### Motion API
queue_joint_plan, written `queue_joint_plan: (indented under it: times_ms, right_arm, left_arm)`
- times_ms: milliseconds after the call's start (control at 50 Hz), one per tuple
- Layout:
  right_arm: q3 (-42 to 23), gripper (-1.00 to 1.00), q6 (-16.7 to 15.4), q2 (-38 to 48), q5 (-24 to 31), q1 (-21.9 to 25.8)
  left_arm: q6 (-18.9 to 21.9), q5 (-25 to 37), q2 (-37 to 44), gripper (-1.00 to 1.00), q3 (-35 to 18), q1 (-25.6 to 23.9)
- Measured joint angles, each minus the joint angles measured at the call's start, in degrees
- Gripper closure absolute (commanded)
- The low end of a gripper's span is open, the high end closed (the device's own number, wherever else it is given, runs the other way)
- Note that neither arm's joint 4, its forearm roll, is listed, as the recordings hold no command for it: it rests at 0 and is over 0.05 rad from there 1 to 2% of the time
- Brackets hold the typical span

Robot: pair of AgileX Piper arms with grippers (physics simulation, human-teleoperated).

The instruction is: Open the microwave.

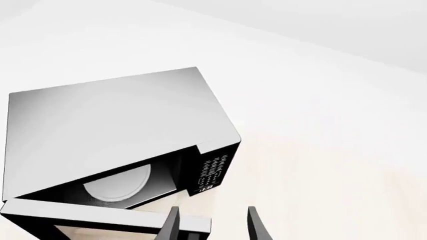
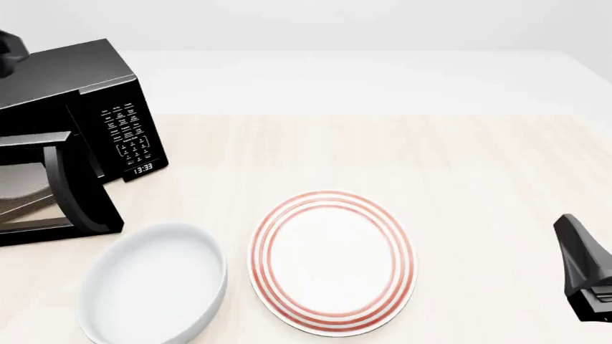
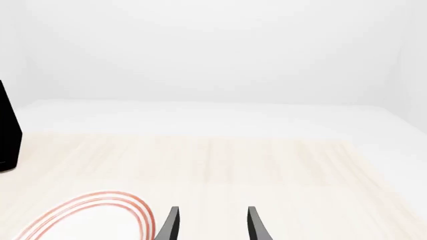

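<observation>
The black microwave point(image 2: 67, 75) stands at the table's far left with its door point(image 2: 84, 188) swung out toward the near side. Its keypad panel point(image 2: 129, 137) shows a small clock. In the left wrist view I look down on the microwave's point(image 1: 113, 120) top. The cavity is exposed, with the pale turntable point(image 1: 117, 183) inside and the door point(image 1: 93, 220) hanging open below it. My left gripper point(image 1: 212, 227) is open above the door's free end, holding nothing. My right gripper point(image 2: 580, 249) is open and far off at the near right, fingertips point(image 3: 171, 222) apart over bare table.
A white bowl point(image 2: 153, 283) sits near the front edge, just right of the open door. A white plate with red rings point(image 2: 333, 261) lies beside it at centre, and its rim point(image 3: 100, 204) shows in the right wrist view. A bit of the left arm point(image 2: 10, 50) shows above the microwave.
</observation>
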Motion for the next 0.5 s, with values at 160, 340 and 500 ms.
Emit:
queue_joint_plan:
  times_ms: [160, 340, 500]
  right_arm:
    - [0.0, -1.0, 0.0, 0.0, 0.0, 0.0]
    - [0.0, -1.0, 0.0, 0.0, 0.0, 0.0]
    - [0.0, -1.0, 0.0, 0.0, 0.0, 0.0]
  left_arm:
    - [0.82, 2.5, 2.16, -1.0, -2.1, 0.36]
    - [1.76, 4.84, 4.49, -1.0, -3.9, 0.96]
    - [2.72, 6.26, 6.76, -1.0, -5.6, 1.43]
